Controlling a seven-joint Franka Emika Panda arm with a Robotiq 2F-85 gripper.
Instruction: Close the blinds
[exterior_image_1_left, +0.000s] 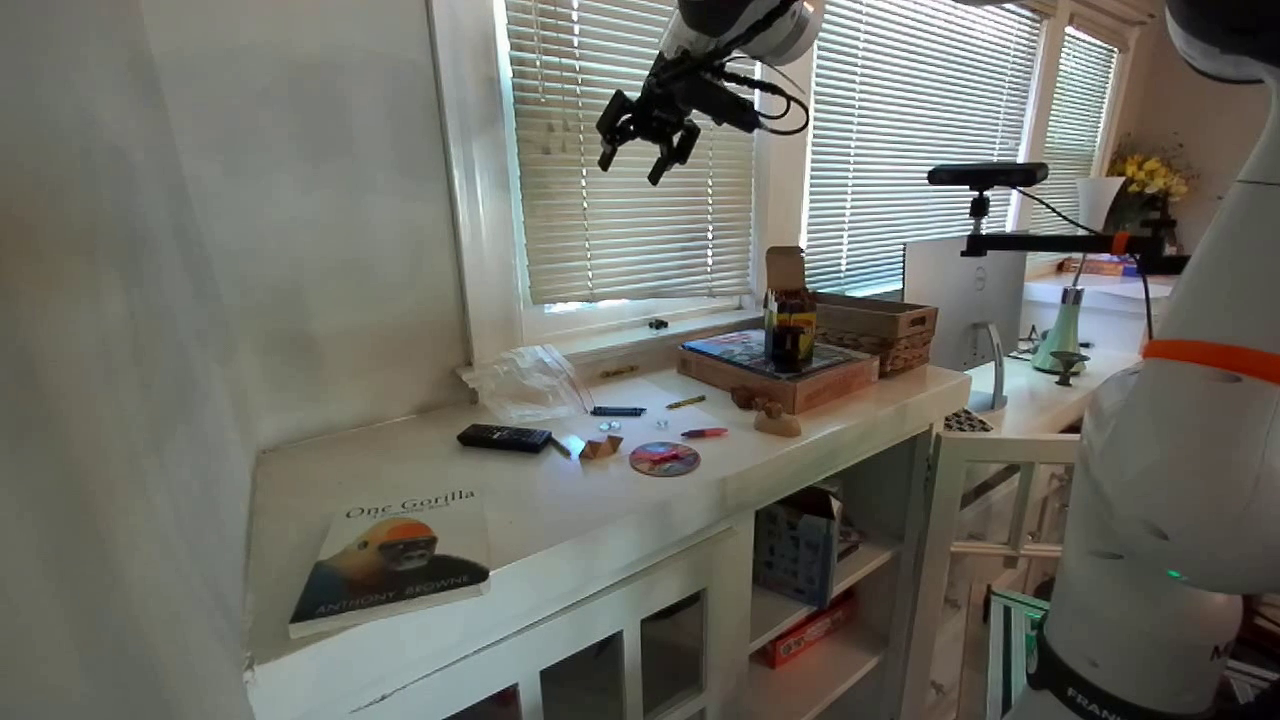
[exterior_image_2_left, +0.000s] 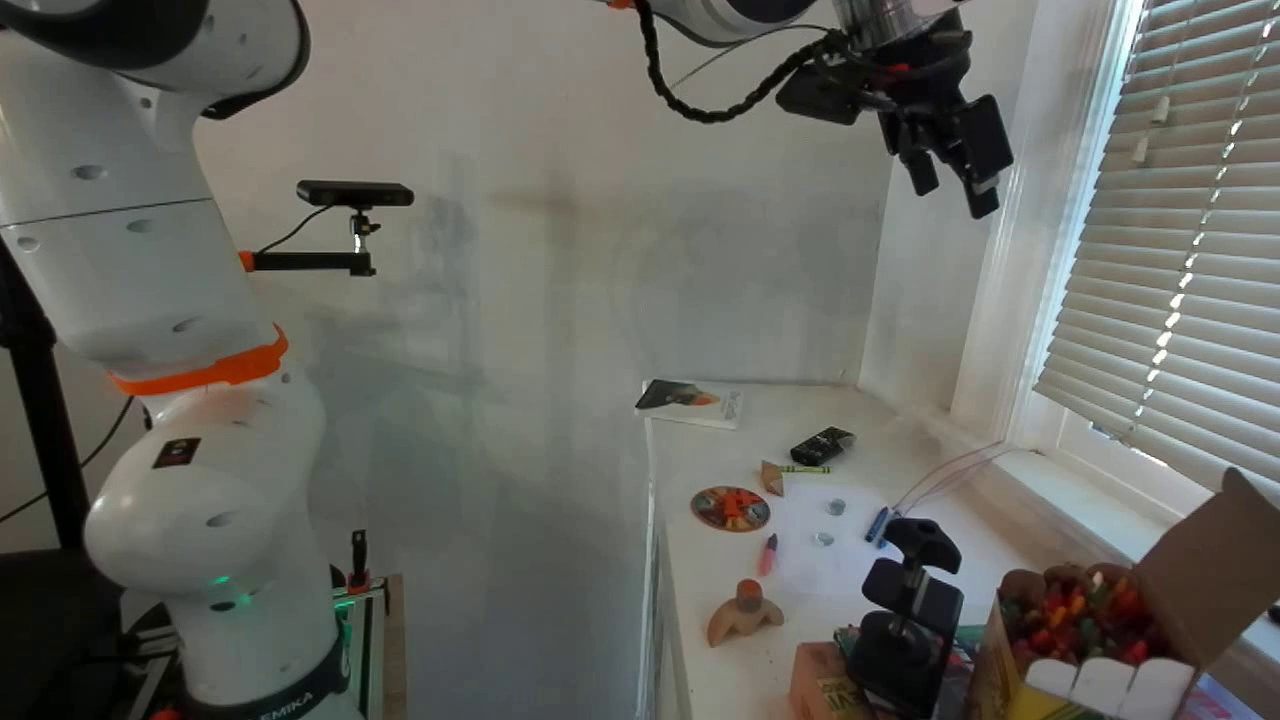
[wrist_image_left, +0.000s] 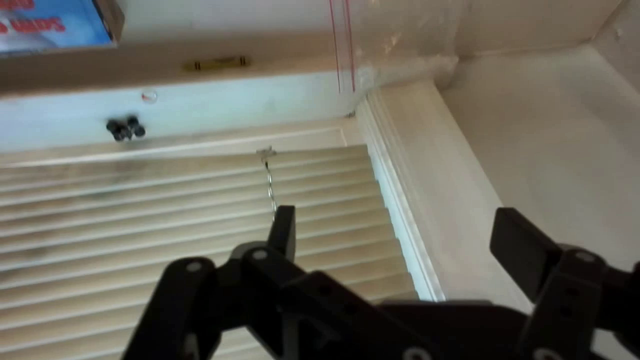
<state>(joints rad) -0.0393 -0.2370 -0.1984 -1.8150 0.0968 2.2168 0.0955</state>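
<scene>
A: gripper is spread wide, holding nothing, and the blinds are hanging inside the window frame. what could go wrong?

B: bent slats, imo, if it shoves in too hard. or it whiffs on those skinny tassels.

Looks very much like a home here! There's 1 gorilla picture book on the white cabinet top, 1 remote control nearby, loose crayons, a whole carton of them too, and beyond the computer monitor, bright yellow flowers!
</scene>
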